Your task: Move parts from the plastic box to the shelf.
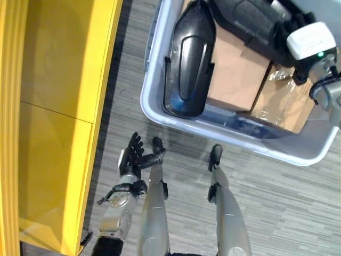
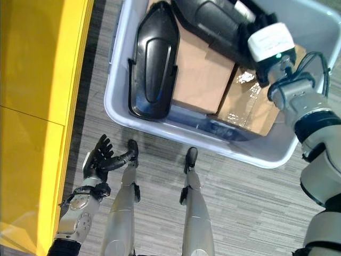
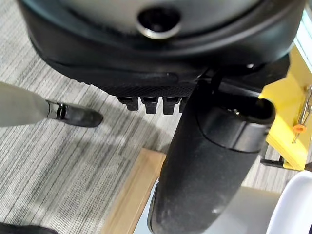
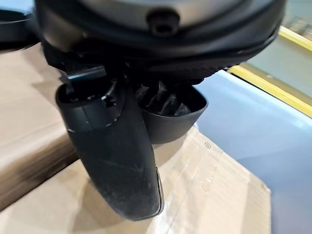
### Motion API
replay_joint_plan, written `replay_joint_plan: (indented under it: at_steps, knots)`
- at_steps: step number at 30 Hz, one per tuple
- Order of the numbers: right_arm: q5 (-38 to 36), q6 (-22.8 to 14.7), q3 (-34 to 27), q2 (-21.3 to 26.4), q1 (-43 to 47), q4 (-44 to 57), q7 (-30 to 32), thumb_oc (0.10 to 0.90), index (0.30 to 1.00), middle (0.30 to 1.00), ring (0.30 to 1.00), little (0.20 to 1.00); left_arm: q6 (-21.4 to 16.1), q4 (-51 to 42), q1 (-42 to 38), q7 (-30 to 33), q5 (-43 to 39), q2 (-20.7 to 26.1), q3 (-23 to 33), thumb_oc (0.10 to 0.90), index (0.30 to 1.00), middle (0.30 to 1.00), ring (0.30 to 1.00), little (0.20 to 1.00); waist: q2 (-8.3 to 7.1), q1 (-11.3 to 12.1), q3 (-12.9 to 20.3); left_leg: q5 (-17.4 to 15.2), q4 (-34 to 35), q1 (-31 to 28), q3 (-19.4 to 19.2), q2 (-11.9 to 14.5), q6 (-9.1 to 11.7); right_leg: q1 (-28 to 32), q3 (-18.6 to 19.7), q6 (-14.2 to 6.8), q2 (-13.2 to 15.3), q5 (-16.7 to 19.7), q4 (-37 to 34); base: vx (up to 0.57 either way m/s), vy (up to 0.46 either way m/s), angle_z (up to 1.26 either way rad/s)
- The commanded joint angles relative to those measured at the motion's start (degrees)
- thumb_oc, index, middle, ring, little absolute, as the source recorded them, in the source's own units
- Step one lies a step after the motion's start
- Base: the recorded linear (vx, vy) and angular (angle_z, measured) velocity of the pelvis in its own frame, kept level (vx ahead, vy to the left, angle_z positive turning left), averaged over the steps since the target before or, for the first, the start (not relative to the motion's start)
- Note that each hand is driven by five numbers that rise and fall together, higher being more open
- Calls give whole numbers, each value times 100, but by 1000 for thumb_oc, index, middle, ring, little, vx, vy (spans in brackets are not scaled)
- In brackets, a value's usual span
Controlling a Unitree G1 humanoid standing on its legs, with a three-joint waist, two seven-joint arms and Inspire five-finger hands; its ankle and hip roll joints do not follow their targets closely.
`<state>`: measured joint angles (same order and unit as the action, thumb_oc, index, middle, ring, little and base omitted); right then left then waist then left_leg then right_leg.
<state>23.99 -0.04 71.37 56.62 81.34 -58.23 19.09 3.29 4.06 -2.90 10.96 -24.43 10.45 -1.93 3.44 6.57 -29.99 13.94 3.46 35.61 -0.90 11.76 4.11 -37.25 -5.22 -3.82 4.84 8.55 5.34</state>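
Two hands: left hand (image 2: 98, 160) open over grey carpet (image 2: 250, 213) by yellow shelf (image 2: 37, 106); right hand (image 2: 256, 32) in plastic box (image 2: 120, 80), grip unclear.

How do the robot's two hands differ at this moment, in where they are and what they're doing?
The left hand hangs over the floor beside the yellow shelf, fingers spread and holding nothing. The right hand reaches into the plastic box, over the cardboard boxes, fingers spread at the rim of a black part. Both are dark.

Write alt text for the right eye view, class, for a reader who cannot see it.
The right hand reaches into a grey plastic box holding black moulded parts and cardboard boxes. The left hand hangs open over grey floor beside a yellow shelf.
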Motion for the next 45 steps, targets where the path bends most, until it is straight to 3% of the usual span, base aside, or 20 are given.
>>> replay_joint_plan:
  at_steps: [1, 5, 8, 9, 13, 17, 18, 19, 21, 28, 35, 45]
  knots:
    - [-132, -51, 884, 91, 322, -519, -352, 400, 300, 300, 300, 300, -430, -651, -108, 80, -5, 33, -74, 900, 1000, 1000, 1000, 1000, 142, 33, 19, -871, 154, -416, 289, 703, 204, 491, 156, -218, 288, 83, 161, -34, 11, 7]
    - [-210, -62, 884, 74, 79, -555, -376, 400, 300, 300, 300, 300, -447, -670, -40, 95, 11, -76, -118, 900, 1000, 1000, 1000, 1000, 245, 16, 19, -970, 154, -570, 246, 688, 215, 651, 163, -223, 292, 37, 107, 17, 7, 7]
    - [-356, -64, 884, 96, 35, -460, -391, 400, 300, 300, 300, 300, -450, -638, -174, 107, 29, -284, -15, 900, 1000, 1000, 1000, 1000, 392, -137, 19, -900, 154, -453, 261, 627, 210, 550, 179, -226, 321, 105, 65, -22, 34, 8]
    - [-480, -48, 684, 73, -124, -277, -332, 400, 300, 300, 300, 300, -439, -616, -208, 114, 69, -461, 53, 900, 1000, 1000, 1000, 1000, 488, -277, 19, -912, 154, -523, 219, 585, 212, 611, 194, -232, 347, 95, 23, -5, 59, 12]
    - [-485, 22, -201, 25, -702, 263, -176, 400, 300, 300, 300, 300, -426, -580, -217, 139, 149, -449, 82, 900, 1000, 1000, 1000, 1000, 467, -354, 19, -970, 154, -729, 168, 546, 212, 789, 194, -232, 368, 33, -19, 2, 42, -1]
    - [-458, 55, -943, -74, -1155, 625, -105, 400, 300, 300, 300, 300, -405, -494, -331, 142, 191, -448, 151, 900, 1000, 1000, 1000, 1000, 422, -445, 19, -904, 154, -765, 148, 493, 212, 834, 195, -214, 406, 65, -78, -12, 32, -3]
    - [-439, 63, -1105, -129, -1422, 696, -94, 400, 300, 300, 300, 300, -405, -486, -196, 150, 199, -445, 89, 900, 1000, 1000, 1000, 1000, 410, -433, 19, -1009, 154, -1021, 93, 502, 220, 1075, 195, -215, 412, -25, -98, -39, 21, -3]
    - [-438, 65, -1108, -107, -1299, 701, -105, 400, 300, 300, 300, 300, -398, -469, -334, 150, 198, -443, 145, 900, 1000, 1000, 1000, 1000, 408, -448, 19, -905, 154, -827, 131, 490, 211, 891, 191, -210, 417, 62, -88, -11, 31, -2]
    - [-407, 62, -1391, -154, -1690, 837, -109, 400, 300, 300, 300, 300, -389, -430, -223, 135, 235, -439, 97, 900, 1000, 1000, 1000, 1000, 362, -487, 19, -994, 154, -1195, 62, 476, 221, 1254, 177, -194, 432, -39, -164, -33, 41, 1]
    - [-350, 51, -1670, -137, -1871, 1047, -184, 400, 300, 300, 300, 300, -364, -321, -430, 103, 276, -424, 210, 900, 1000, 1000, 1000, 1000, 229, -593, 19, -881, 154, -1360, 56, 439, 216, 1426, 118, -150, 471, 24, -297, -46, 23, -1]
    - [-397, 33, -2297, -150, -2229, 1557, -179, 400, 300, 300, 300, 300, -319, -262, -579, 65, 354, -394, 290, 900, 1000, 1000, 1000, 1000, 37, -691, 19, -814, 154, -2093, -42, 432, 228, 2148, -15, -95, 482, -10, -544, -44, 24, 0]
    - [-580, -1, -4529, -821, -3585, 3050, -14, 400, 300, 300, 300, 300, -263, -179, -737, 12, 444, -438, 449, 900, 1000, 1000, 1000, 1000, -99, -816, 19, -713, 154, -3268, -145, 424, 177, 3215, -79, -13, 483, -6, -735, -30, 16, -4]
